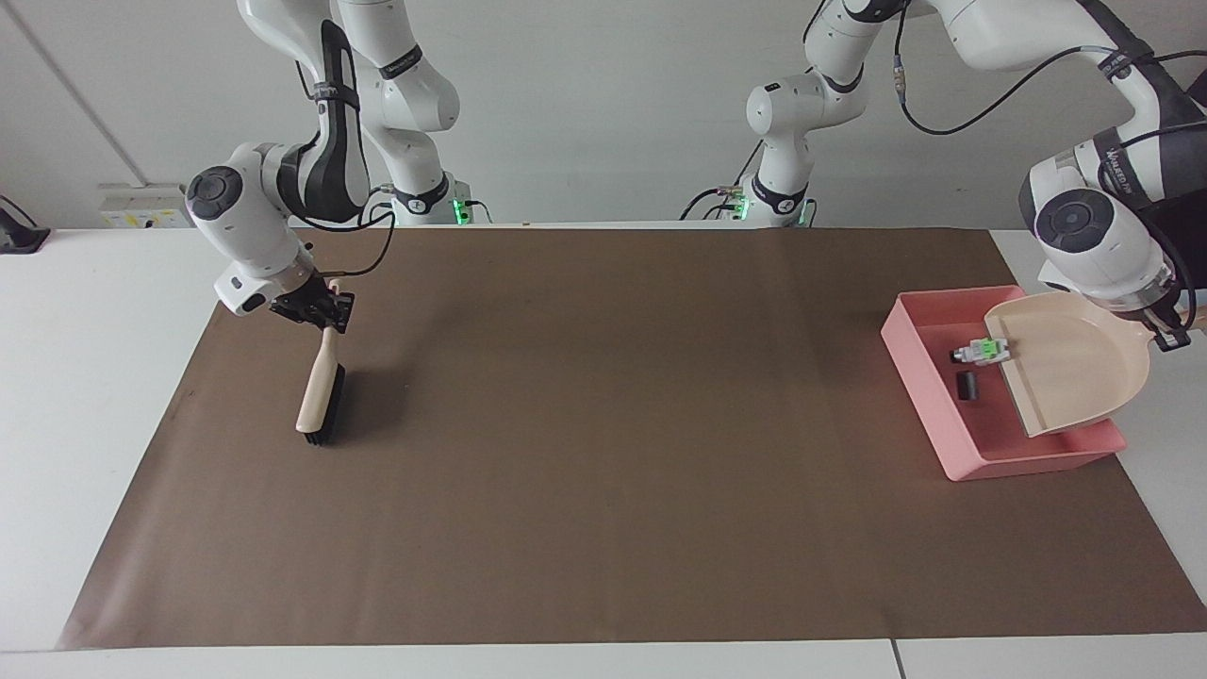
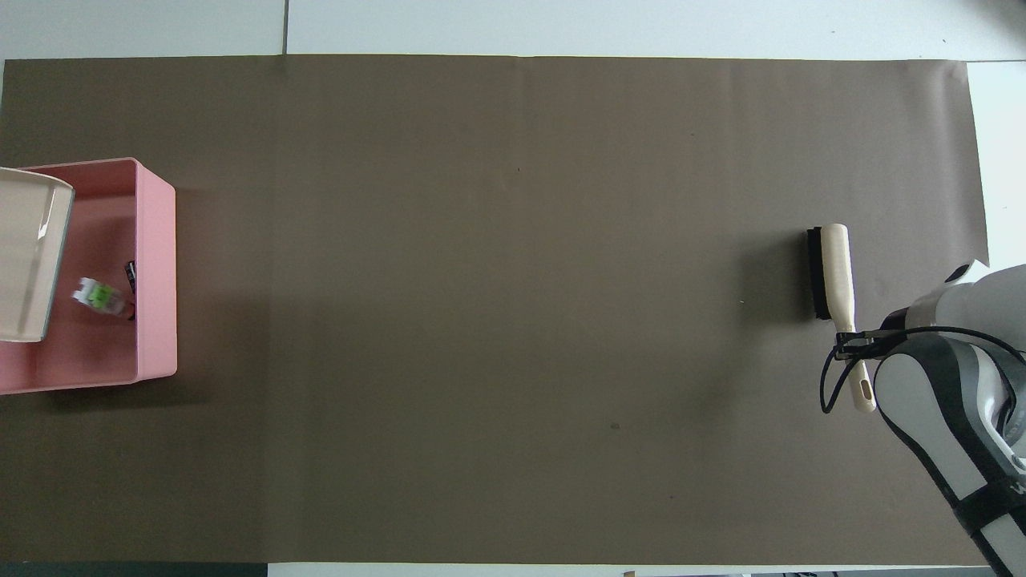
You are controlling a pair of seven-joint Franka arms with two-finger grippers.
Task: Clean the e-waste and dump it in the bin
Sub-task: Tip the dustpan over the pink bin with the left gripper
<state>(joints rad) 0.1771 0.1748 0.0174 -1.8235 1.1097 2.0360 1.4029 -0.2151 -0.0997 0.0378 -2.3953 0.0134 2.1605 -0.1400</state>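
The pink bin stands at the left arm's end of the brown mat. The e-waste lies in it: a white and green piece and a dark cylinder. Both show in the overhead view, the white piece and the dark one. My left gripper is shut on the handle of the beige dustpan, which is tilted over the bin with its mouth down and nothing in it. My right gripper is shut on the handle of a brush, whose head is held above the mat.
The brown paper mat covers most of the white table. The brush is at the right arm's end. The dustpan covers part of the bin in the overhead view.
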